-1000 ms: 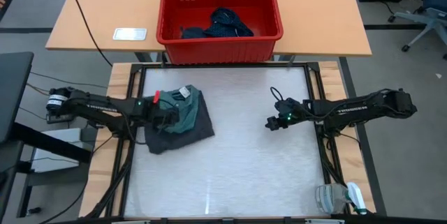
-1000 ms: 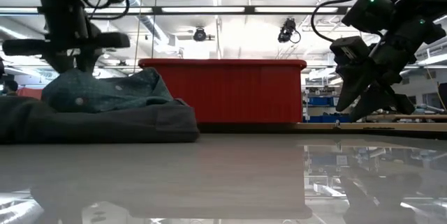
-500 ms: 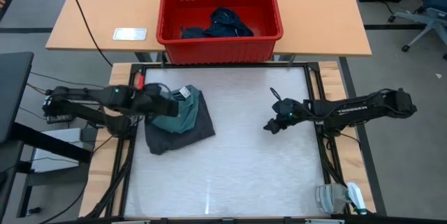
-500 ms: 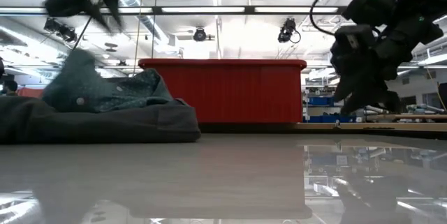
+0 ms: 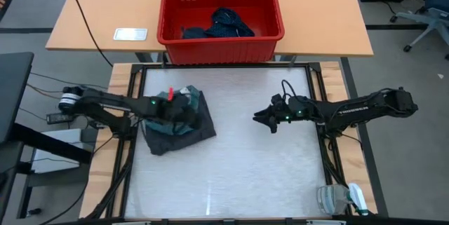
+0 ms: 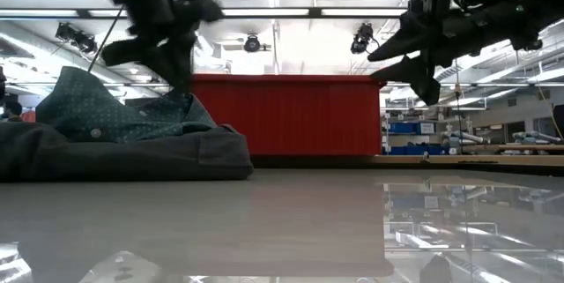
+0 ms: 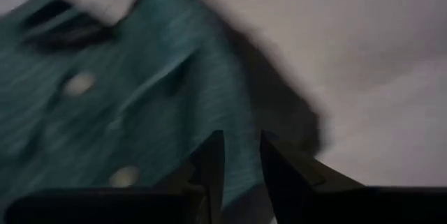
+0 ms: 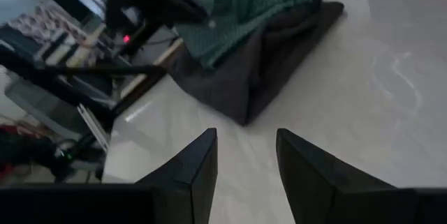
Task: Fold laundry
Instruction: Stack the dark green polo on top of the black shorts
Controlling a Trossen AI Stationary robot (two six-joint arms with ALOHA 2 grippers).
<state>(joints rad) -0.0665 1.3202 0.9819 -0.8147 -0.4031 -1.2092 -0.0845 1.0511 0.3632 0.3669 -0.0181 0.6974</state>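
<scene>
A teal-green dotted collared shirt [image 5: 184, 116] [image 6: 123, 114] lies bunched on a charcoal grey piece [image 5: 200, 130] [image 6: 132, 155] at the table's left side. My left gripper [image 5: 184, 108] [image 7: 242, 155] hangs right over the shirt, fingers pointing down, with a narrow gap between them. My right gripper [image 5: 258, 118] [image 8: 246, 147] is open in the air right of the table's middle. It points level toward the pile [image 8: 258, 15] and touches nothing. A navy dotted piece [image 5: 228, 22] lies in the red basket. My left gripper comes from above at the teal shirt's upper folds [image 7: 174, 105]. Its fingertips [image 6: 179, 85] stand just at the cloth's top. Whether they touch it I cannot tell.
The red basket [image 5: 221, 50] [image 6: 282, 115] stands on the wooden table beyond the far edge, with a white flat object [image 5: 130, 34] to its left. Bare white table surface [image 5: 231, 169] spreads between and in front of the arms. A pale bottle-like object [image 5: 340, 198] sits off the near right corner.
My left gripper rose from the pile's left side, swung toward the table's right and came down over the shirt. The shirt's left part now stands in a higher peak. My right gripper moved toward the table's left and tipped from pointing down to level.
</scene>
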